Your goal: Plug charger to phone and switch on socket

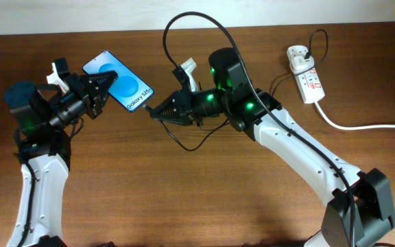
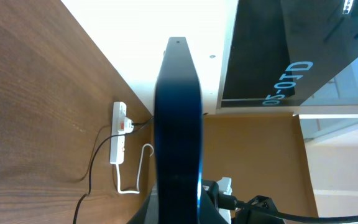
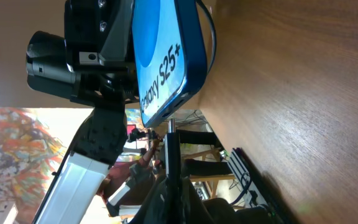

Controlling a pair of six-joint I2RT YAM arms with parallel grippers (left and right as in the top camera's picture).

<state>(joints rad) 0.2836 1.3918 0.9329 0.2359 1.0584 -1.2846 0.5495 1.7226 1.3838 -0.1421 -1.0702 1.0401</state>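
Phone (image 1: pixel 122 84) is off the surface (image 1: pixel 184 199), held in the air over the far-left part, screen up and lit blue. Left end effector (image 1: pixel 100 86) is pressed together on the phone's upper end, pinching it.

Right end effector (image 1: pixel 158 112) is closed on the plug end of the charger (image 3: pixel 172 140), with the tip aimed at the phone's bottom edge. The black cable loops up over the right arm and trails toward the near edge.

Socket (image 1: pixel 307 74) lies flat near the far-right corner, well apart from both arms. Its white cord (image 1: pixel 362 125) runs off toward the right edge.

Progress, as judged:
- Both pickups are done and tip and port are lined up.
- Insertion is not shown complete.
- The socket switch looks untouched and its position is too small to read.
- Left to do: seat the plug, then press the switch.

View differences:
- Overhead gives the layout of arms, cable loop and socket, but the tip-to-phone gap is too small to judge there.
- Right wrist shows the metal tip right at the phone's lower edge, touching or just short of it. I cannot tell which.
- Left wrist shows the phone edge-on as a dark bar, with no port visible. Beyond it are the socket and cord at the far edge.
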